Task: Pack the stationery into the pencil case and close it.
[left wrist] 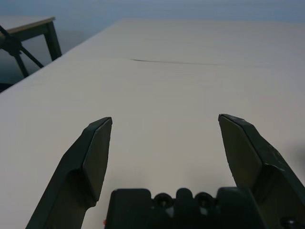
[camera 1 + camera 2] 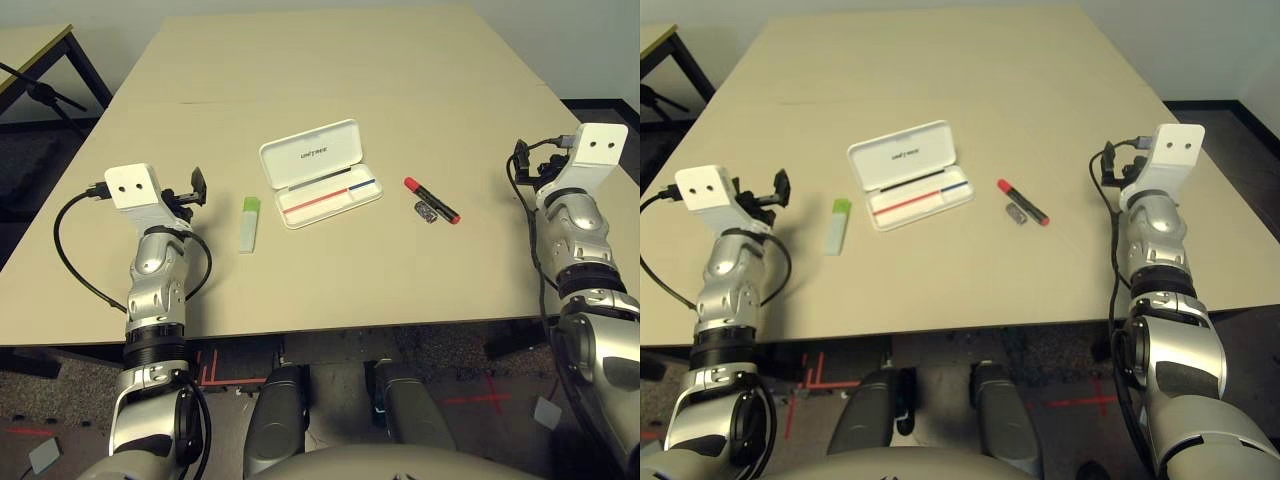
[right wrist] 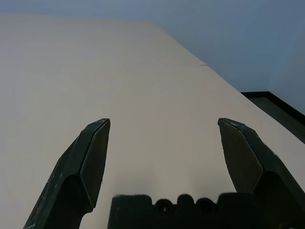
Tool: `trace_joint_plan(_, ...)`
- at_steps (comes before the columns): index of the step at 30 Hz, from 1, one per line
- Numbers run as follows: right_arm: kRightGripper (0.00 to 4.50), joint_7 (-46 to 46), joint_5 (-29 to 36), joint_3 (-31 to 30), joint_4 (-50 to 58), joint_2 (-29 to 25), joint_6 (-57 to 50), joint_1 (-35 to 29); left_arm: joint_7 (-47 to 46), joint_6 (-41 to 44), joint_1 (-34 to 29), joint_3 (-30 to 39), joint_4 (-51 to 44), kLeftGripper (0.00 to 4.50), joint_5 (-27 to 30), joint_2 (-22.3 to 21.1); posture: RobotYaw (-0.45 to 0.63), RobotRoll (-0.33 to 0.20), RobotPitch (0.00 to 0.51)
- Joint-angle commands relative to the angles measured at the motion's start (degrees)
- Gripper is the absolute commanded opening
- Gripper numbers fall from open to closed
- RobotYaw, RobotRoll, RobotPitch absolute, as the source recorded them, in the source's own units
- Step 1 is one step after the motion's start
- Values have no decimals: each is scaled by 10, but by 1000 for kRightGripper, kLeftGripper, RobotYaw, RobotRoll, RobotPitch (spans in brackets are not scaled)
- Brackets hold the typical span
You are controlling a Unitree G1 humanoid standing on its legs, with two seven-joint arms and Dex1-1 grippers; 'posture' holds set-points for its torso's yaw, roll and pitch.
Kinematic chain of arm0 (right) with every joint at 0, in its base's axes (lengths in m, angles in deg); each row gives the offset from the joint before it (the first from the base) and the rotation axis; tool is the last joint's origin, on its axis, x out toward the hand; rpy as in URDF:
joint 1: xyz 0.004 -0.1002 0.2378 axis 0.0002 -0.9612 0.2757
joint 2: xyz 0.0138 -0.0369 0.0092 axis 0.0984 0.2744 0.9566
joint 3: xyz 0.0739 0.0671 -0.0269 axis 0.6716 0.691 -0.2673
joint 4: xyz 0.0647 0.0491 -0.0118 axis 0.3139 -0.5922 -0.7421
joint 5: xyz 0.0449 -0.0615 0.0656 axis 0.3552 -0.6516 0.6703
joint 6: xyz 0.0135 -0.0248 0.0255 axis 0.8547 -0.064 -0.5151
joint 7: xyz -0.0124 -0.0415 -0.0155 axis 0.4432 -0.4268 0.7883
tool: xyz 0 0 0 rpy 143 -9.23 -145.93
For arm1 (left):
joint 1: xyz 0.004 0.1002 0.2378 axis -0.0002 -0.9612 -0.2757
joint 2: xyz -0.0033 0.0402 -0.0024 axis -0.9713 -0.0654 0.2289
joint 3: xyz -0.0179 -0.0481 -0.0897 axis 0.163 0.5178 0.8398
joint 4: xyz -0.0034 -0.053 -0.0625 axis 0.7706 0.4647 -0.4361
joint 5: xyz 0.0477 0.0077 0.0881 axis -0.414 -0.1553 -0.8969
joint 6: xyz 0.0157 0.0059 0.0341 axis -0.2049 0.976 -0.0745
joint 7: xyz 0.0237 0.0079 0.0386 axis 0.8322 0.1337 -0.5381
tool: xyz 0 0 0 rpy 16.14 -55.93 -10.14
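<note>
Your move: marker first, gripped square across its barrel
Both hands, left (image 1: 165, 117) and right (image 3: 164, 119), stand wide apart and empty; bring the right one down over the red-and-black marker (image 2: 433, 201), right of the open case (image 2: 331, 207) on the bench (image 2: 300, 290), (mind the small patterned piece (image 2: 426, 212) beside it). Its long axis slants, red cap away from you and toward the case, black barrel nearer you.

Markings on small patterned clip (image 2: 426, 212) (beside marker (image 2: 432, 200)) too small to tell.

"UNITREE" on the pencil case's lid (image 2: 314, 153)
</note>
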Motion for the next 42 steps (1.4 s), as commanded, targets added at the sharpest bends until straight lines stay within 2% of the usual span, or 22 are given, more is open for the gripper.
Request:
trace_joint_plan(1, 4500, -2, 6, 8, -13, 3, 8, 4, -10, -4, -9, 1, -22, 4484, -8, 1, 21, 0, 103)
trace_joint_plan(4, 4500, -6, 5, 3, -19, 12, 8, 10, -15, -1, -11, 4, -31, 4484, -6, -1, 26, 0, 101)
trace_joint_plan(11, 4500, -30, 2, -4, -20, 17, 5, 27, 31, 2, -2, 0, -32, 4484, 1, -35, 39, 0, 86)
trace_joint_plan(16, 4500, -84, 4, -10, -21, 7, -7, 38, 125, 13, 2, -45, -51, 4484, 5, -66, 39, 0, 96)
trace_joint_plan(21, 4500, -174, -8, -37, -10, -6, -16, 46, 237, 37, 14, -95, -69, 4484, 25, -88, 38, 0, 107)
trace_joint_plan(26, 4500, -323, -7, -80, 28, -23, -50, 51, 344, 81, 35, -153, -80, 4484, 41, -99, 35, 0, 116)
trace_joint_plan(29, 4500, -402, -19, -116, 48, -39, -62, 52, 413, 74, 50, -220, -68, 4484, 0, -120, 27, 0, 123)
trace_joint_plan(31, 4500, -476, -11, -136, 76, -50, -79, 50, 454, 90, 62, -255, -68, 4484, 1, -119, 19, 0, 129)
trace_joint_plan(37, 4500, -625, 23, -157, 151, -71, -134, 45, 521, 117, 90, -315, -55, 4484, -14, -118, -5, 0, 135)
trace_joint_plan(42, 4500, -667, 25, -162, 182, -78, -154, 43, 535, 111, 108, -345, -22, 4484, -45, -110, -12, 0, 139)
